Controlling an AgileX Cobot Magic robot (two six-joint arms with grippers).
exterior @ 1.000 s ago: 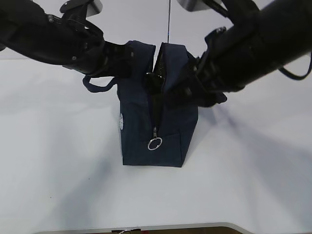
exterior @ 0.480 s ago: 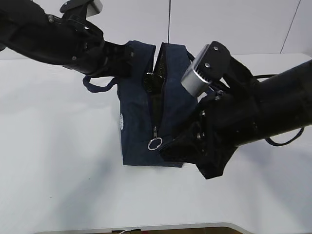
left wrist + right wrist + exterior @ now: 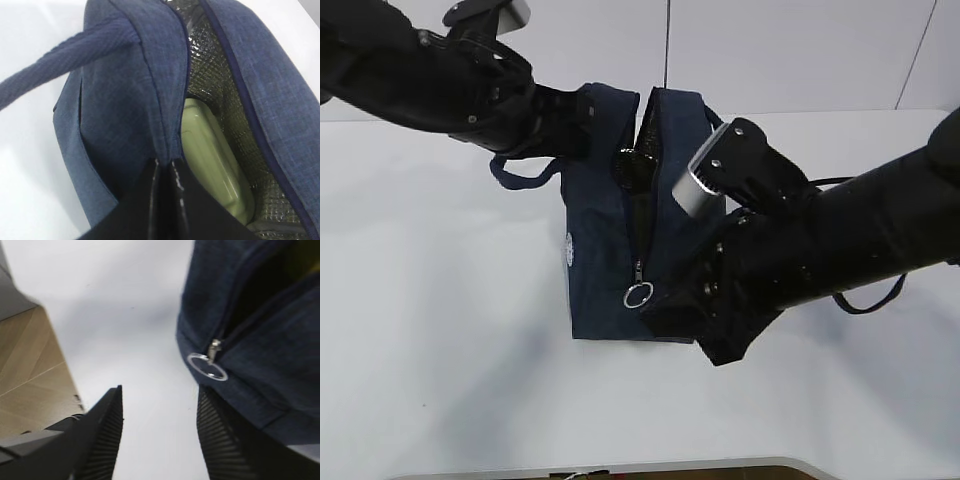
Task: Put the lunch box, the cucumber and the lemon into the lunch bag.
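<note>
Two arms work around one lunch bag (image 3: pixel 635 255) that stands in the middle of the white table (image 3: pixel 430 330). On the left, the left gripper (image 3: pixel 165 172) is closed on the fabric rim of the bag beside the zipper opening, near the loop handle (image 3: pixel 515 172), and it holds this side as it did a second ago. In the left wrist view the opening shows the silver foil lining (image 3: pixel 215 60) and, deep inside, the pale green lid of the lunch box (image 3: pixel 212 160). So the lunch box is already in the bag. The cucumber and the lemon I cannot see clearly in any view (a small yellowish patch at the top corner of the right wrist view may be the lemon, but I cannot tell), and none lies on the table in view.

In the middle, the zipper runs down the front end of the bag, and its metal ring pull (image 3: pixel 638 295) hangs low, so the top is not closed.

On the right is the change: a second ago the right arm was high beside the top of the bag, and now it has come down low to the front. The right gripper (image 3: pixel 160 432) has its jaws apart and empty, and the ring pull (image 3: pixel 207 365) lies just beyond the tip of one of them, not touched. I judge that the packing is finished and the next step is to grasp the ring and close the zipper.
</note>
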